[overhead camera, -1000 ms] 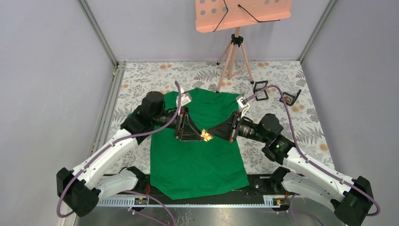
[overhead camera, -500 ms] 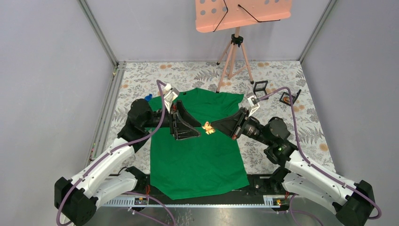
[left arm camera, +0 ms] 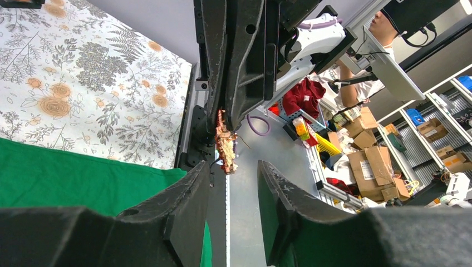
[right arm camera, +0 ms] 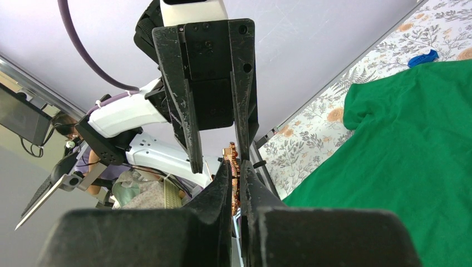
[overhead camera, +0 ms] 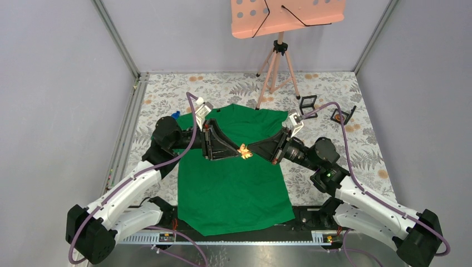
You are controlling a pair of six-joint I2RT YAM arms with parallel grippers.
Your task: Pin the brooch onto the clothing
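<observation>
right tool: fingers together, clamped on the brooch; the gilt piece stands edge-on and pokes out just past the tips.
left tool: fingers apart, tip to tip with the right tool; the brooch sits at the mouth of the gap. I cannot tell whether it touches the nearer finger.
brooch: held in the air between the two tools, not on the fabric. Pin and clasp are too small to make out.
green T-shirt: spread flat on the floral counter, directly below both tools, with its chest area under the meeting point and the neck on the far side.
step in hand: my reading is a mid-air handling of the brooch, either a handover or freeing the pin, ahead of any contact with cloth. Pinning is not yet begun.
next move calls for: the left tool closing squarely on the free part of the brooch while the right keeps its clamp. After that comes a joint descent to the chest of the shirt.
care: the piece is small and stiff, so an off-centre squeeze could twist it out of the right tool's tips. The fabric is soft and likely to bunch under the pin.
</observation>
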